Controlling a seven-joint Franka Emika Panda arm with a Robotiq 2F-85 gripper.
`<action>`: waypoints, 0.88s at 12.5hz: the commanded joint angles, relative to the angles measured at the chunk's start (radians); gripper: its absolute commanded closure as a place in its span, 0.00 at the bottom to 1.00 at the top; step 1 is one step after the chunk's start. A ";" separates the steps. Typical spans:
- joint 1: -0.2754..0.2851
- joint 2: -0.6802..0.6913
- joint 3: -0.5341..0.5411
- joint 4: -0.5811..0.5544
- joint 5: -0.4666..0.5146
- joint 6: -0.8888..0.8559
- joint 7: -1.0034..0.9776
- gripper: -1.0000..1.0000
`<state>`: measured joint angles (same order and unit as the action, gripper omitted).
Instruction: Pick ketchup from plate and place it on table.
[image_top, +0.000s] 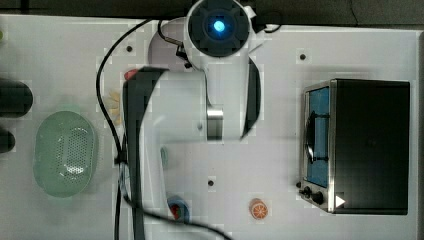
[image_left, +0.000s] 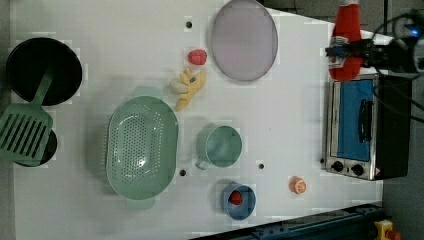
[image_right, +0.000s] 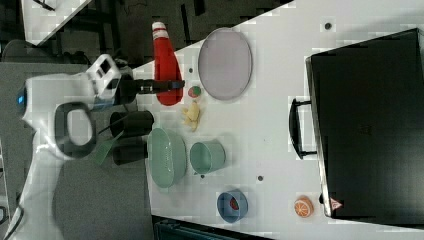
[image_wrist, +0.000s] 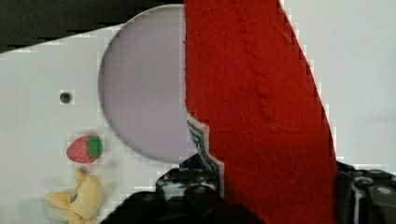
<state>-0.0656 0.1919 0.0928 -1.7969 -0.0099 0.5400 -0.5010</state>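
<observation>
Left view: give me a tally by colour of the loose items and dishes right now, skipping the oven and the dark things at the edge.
Red: 3, ketchup held by the gripper, strawberry, piece in the blue bowl
Pale green: 3, basket, cup, spatula
Lilac: 1, plate
Yellow: 1, banana toy
Blue: 1, bowl
Orange: 1, slice
Total: 10

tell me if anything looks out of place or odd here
Nothing is spilled or damaged. The one unusual thing is the ketchup: it is off the plate, held in the air by the claw, while the plate lies bare on the table.
</observation>
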 joint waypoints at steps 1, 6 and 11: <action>-0.029 -0.080 -0.022 -0.145 0.002 -0.045 0.077 0.37; -0.036 -0.193 -0.057 -0.424 0.005 0.035 0.077 0.37; -0.035 -0.102 -0.057 -0.610 0.006 0.373 0.079 0.37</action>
<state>-0.0898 0.0982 0.0346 -2.4023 -0.0115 0.8838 -0.4639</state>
